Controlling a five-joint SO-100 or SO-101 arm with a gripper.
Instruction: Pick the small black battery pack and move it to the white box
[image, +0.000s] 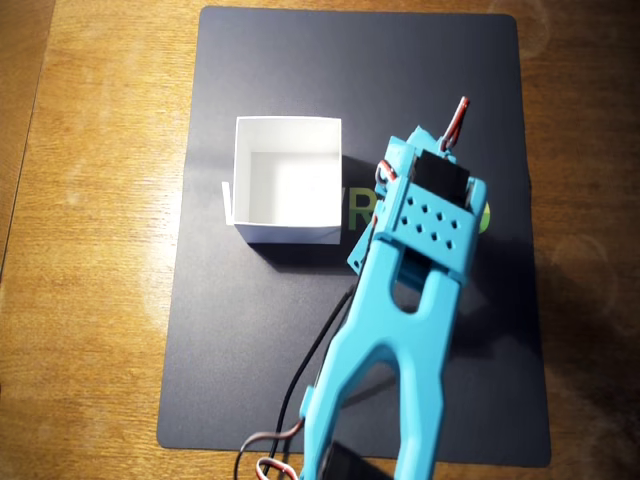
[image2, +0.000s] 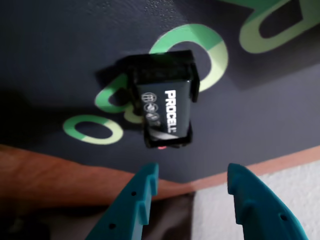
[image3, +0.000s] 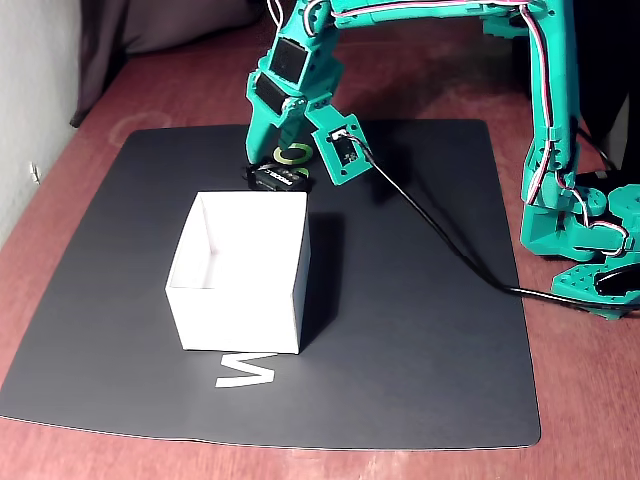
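The small black battery pack (image2: 165, 102), labelled PROCELL, lies flat on the black mat over green printed letters. In the fixed view it (image3: 280, 178) sits just behind the far wall of the white box (image3: 240, 270). My gripper (image2: 194, 170) is open and empty, its teal fingertips (image2: 142, 192) just short of the pack and apart from it. In the fixed view the gripper (image3: 270, 155) hangs directly above the pack. In the overhead view the arm's wrist (image: 425, 210) hides both gripper and pack; the open, empty white box (image: 287, 180) stands to its left.
The black mat (image3: 420, 330) covers a wooden table (image: 90, 300). The arm's base (image3: 580, 240) stands off the mat's right edge in the fixed view, with a black cable (image3: 440, 240) running across the mat to the wrist.
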